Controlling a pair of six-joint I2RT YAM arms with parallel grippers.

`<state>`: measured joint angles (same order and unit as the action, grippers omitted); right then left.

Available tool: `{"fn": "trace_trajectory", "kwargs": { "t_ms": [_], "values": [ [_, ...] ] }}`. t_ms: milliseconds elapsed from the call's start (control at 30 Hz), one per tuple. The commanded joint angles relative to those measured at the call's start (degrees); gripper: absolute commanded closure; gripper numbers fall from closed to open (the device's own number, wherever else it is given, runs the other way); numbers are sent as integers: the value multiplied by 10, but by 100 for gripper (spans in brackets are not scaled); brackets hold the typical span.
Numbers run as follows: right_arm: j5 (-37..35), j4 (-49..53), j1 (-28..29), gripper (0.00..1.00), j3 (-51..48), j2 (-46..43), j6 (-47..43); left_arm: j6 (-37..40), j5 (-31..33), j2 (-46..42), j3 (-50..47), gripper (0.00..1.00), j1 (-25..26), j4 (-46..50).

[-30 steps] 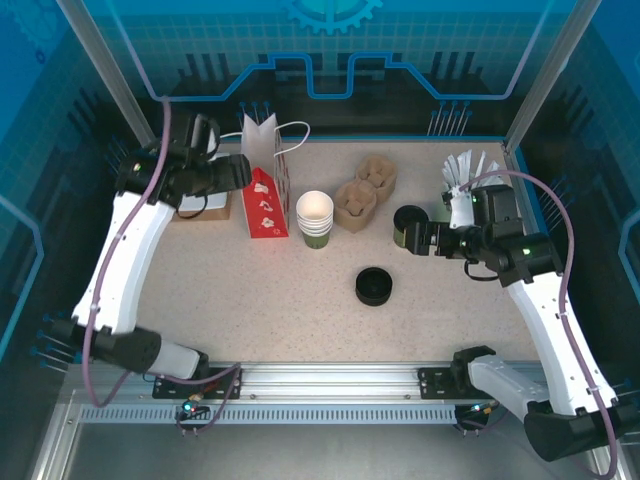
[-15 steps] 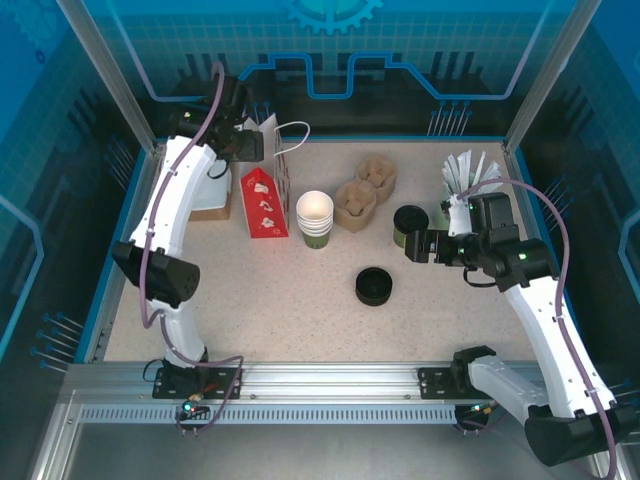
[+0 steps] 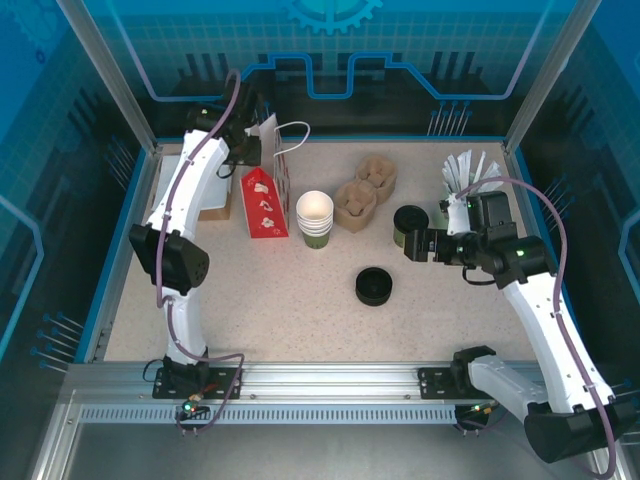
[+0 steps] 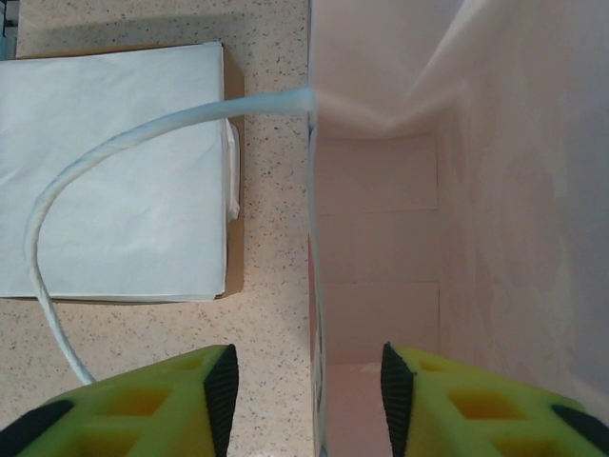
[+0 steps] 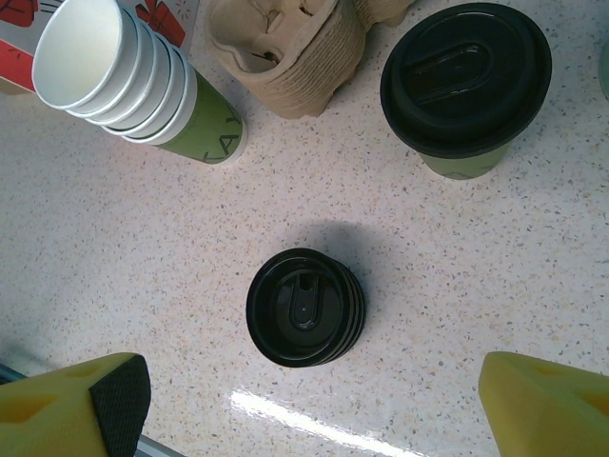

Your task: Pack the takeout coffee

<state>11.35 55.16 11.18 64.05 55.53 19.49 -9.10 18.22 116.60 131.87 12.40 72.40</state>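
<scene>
Lidded cup (image 3: 409, 226) rt of carriers (image 3: 362, 192), lids (image 3: 374, 286) in front.

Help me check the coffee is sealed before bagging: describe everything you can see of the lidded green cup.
The cup is small, with a green paper-looking wall and a black plastic-looking lid seated flat on top, its raised rim ringing a sunken oval panel. It stands upright on the speckled table, to the right of the brown pulp carrier and just apart from it. The right fingers are open and apart from the cup; nothing holds it.
</scene>
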Motion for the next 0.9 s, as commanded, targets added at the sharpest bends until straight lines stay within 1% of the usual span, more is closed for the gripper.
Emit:
{"fn": "trace_trajectory", "kwargs": {
  "t_ms": [0,167,267,467,600,767,867],
  "values": [
    [1,-9,-6,8,21,2,-3,2,10,0,6,62,-6,12],
    [3,-7,-6,8,25,6,-6,7,11,-25,-13,83,-5,2],
    [5,-3,-6,9,29,11,-11,10,8,-57,-40,93,-6,-15],
    [-4,5,-1,10,56,33,-40,17,0,-146,-108,100,-6,-41],
    [-19,20,21,11,99,77,-79,20,-16,-222,-179,100,-5,-60],
    [-70,39,61,12,178,174,-131,12,-38,-333,-286,100,-5,-80],
    [-92,51,78,14,248,258,-168,7,-58,-398,-332,100,-5,-83]
  ]
}}
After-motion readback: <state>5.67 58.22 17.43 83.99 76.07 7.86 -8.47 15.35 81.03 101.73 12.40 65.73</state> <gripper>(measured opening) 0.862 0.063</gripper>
